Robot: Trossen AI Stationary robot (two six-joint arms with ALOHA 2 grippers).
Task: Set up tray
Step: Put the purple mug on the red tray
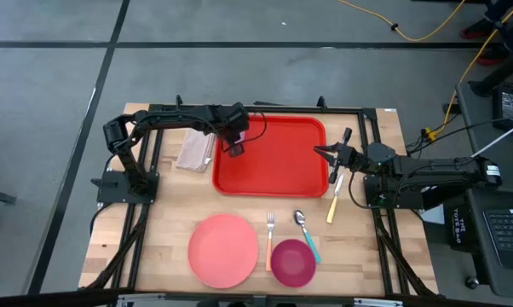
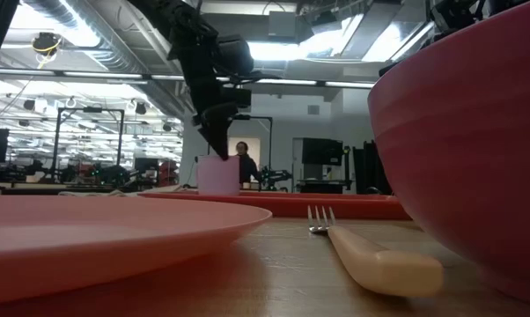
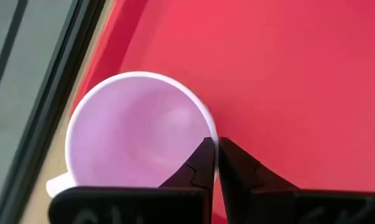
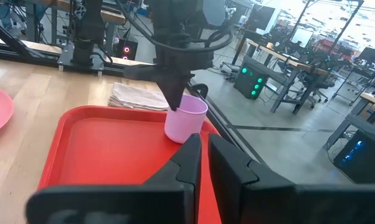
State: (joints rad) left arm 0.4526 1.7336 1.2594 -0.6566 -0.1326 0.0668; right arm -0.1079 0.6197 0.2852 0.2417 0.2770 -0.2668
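Between your left gripper's (image 3: 213, 163) fingers sits the rim of a pink cup (image 3: 134, 130), clenched, standing on the tray (image 1: 278, 158); your right gripper's (image 1: 318, 151) fingers, nearly closed, grasp nothing beside the tray's edge.

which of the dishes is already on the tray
Only the pale purple cup, gripped at its rim by the left gripper. The pink plate and bowl sit outside.

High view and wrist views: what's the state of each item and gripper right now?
tray: flat on the table, holding only the cup.
cup: upright in a tray corner, empty, rim pinched by the left gripper.
right gripper: fingers near shut, empty, over the tray's right edge.
napkin: folded, left of the tray.
plate, bowl, fork, spoon, knife: on the table, off the tray.
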